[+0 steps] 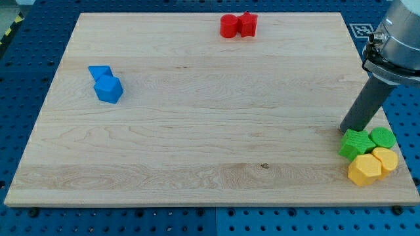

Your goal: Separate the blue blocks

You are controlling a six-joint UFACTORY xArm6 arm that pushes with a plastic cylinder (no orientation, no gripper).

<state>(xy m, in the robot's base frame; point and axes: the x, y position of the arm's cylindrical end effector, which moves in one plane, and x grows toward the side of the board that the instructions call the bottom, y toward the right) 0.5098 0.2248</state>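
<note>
Two blue blocks touch each other at the view's left: a blue cube (108, 89) and a smaller blue block (100, 72) just above and left of it. My tip (346, 130) rests on the board at the view's far right, just above the green star-shaped block (355, 143). It is far from the blue blocks, almost the whole board's width away.
A green cylinder (382, 137), a yellow hexagonal block (364, 170) and another yellow block (386, 158) cluster at the bottom right corner. A red cylinder (228, 26) and a red star-shaped block (247, 24) touch at the top edge of the wooden board (210, 144).
</note>
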